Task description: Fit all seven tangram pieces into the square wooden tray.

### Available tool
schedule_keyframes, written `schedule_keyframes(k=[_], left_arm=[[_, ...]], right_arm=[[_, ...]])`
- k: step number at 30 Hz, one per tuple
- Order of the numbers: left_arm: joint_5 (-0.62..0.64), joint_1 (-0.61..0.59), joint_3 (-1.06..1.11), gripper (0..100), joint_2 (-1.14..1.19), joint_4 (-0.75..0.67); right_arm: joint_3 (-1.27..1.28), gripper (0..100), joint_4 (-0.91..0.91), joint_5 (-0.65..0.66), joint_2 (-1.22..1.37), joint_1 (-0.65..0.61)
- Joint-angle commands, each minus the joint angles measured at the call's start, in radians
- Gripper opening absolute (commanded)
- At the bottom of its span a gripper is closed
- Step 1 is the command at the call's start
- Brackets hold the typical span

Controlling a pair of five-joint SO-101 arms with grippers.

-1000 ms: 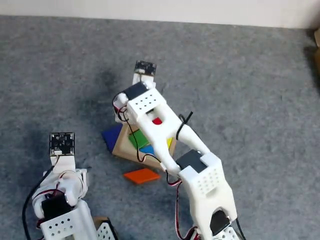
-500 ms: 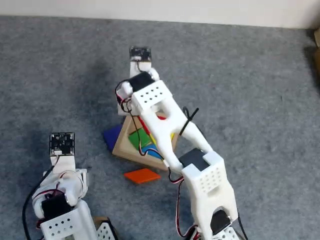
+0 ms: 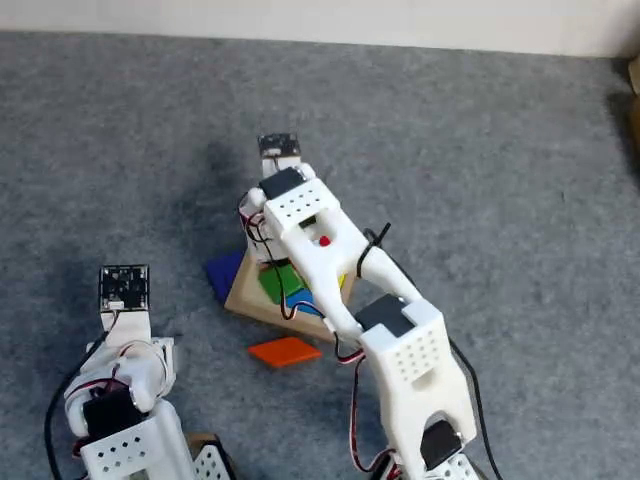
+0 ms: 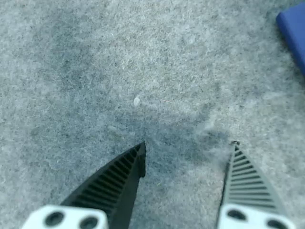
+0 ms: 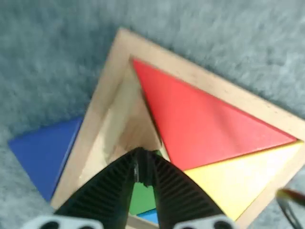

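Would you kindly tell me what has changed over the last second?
The right gripper, shut, reached farther out, then drew back over the tray. The left gripper, tray, blue piece and orange piece stayed put.

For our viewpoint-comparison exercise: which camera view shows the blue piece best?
The right wrist view: the blue piece shows large, a triangle on the carpet against the tray's outer edge. The high view shows the piece small beside the tray; the left wrist view catches one corner.

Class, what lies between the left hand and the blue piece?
Bare grey carpet separates the left hand from the blue piece, seen in left wrist view.
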Motion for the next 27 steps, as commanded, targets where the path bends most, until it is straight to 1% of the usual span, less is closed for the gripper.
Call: schedule_keyframes(k=[1, 6, 8, 11, 16, 19, 24, 27], left_arm=[[0.011, -0.008, -0.035, 27, -0.007, 0.002], [0.011, -0.008, -0.035, 27, -0.007, 0.002], [0.011, -0.008, -0.035, 27, -0.007, 0.002], [0.011, -0.008, -0.035, 27, -0.007, 0.002], [0.011, -0.008, -0.035, 27, -0.007, 0.002], [0.011, -0.008, -0.035, 27, -0.007, 0.002], [0.011, -0.008, -0.035, 27, -0.007, 0.002], [0.011, -0.008, -0.035, 27, -0.007, 0.002]], right_arm=[[0.097, 0.4, -0.005, 0.081, -0.019, 0.016], [0.148, 0.4, 0.005, 0.091, -0.024, 0.054], [0.148, 0.4, 0.051, 0.091, -0.024, 0.068], [0.094, 0.4, 0.090, 0.091, -0.044, 0.071], [0.022, 0.4, 0.094, 0.091, -0.096, 0.068], [0.015, 0.4, 0.077, 0.091, -0.104, 0.053], [0.022, 0.4, -0.053, 0.086, -0.101, 0.005], [0.022, 0.4, -0.070, 0.084, -0.104, -0.001]])
